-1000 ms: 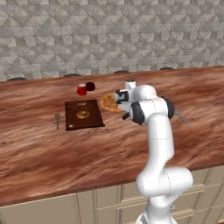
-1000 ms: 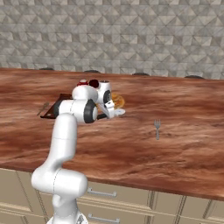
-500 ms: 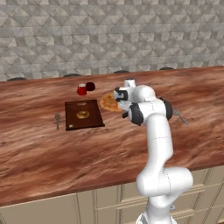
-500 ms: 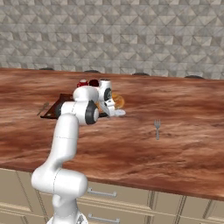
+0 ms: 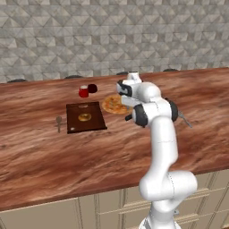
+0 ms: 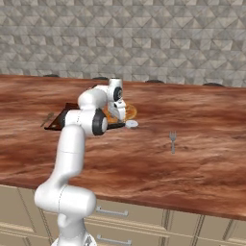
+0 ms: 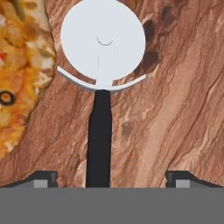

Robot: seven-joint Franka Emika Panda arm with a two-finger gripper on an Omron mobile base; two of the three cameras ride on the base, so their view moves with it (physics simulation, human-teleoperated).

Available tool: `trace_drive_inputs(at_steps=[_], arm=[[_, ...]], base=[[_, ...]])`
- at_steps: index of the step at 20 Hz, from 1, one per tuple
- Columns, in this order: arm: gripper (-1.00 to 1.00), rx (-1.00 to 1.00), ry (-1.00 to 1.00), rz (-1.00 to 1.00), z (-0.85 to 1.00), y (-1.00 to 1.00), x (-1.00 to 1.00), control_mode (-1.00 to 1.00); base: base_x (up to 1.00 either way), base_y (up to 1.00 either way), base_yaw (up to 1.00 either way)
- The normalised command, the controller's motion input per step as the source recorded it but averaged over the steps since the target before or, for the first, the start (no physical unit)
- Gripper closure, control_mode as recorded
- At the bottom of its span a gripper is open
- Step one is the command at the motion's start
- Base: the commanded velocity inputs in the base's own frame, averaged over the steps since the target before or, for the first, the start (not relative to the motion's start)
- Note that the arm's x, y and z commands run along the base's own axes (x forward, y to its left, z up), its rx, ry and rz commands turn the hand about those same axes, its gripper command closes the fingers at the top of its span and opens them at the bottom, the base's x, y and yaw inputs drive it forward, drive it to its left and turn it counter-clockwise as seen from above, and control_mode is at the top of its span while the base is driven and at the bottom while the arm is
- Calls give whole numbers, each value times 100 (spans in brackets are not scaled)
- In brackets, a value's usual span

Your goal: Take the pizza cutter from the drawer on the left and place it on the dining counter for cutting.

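- Grey faceted stone tiles form the wall behind the long reddish-brown wood-grain dining counter [image 5: 40, 156], which has beige cabinet fronts below.
- On the counter lies the pizza cutter with a round white wheel and a straight black handle [image 7: 101, 65]; from the right base camera its wheel [image 6: 131, 124] shows just beside the round orange-topped pizza [image 6: 129, 111].
- Along the hand camera, the pizza [image 7: 19, 74] lies to the left of the cutter wheel, apart from it by a strip of bare wood.
- White robot's jaws [image 7: 111, 178] stand wide open, one dark tip on each side of the black handle, neither touching it.
- Beyond the pizza, away from the cutter, lies a dark brown rectangular board [image 5: 85, 117] carrying a small ring-shaped pastry [image 5: 84, 117].
- A small silver fork [image 6: 172, 141] lies on the counter well apart from the pizza.
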Motion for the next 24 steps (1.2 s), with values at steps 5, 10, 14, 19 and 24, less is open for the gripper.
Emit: trace_drive_inputs(at_steps=[5, 10, 14, 19, 24], arm=[[-100, -1, 0, 0, 22, 0, -97, -100], [-100, 0, -1, 2, 4, 0, -100, -100], [-100, -1, -13, 15, 11, 0, -100, -100], [-100, 0, -15, 18, 35, 0, -100, -100], [-100, 0, -13, 18, 49, 0, -100, -100]], base=[[0, 0, 0], [0, 0, 0], [0, 0, 0], [0, 0, 0], [0, 0, 0]])
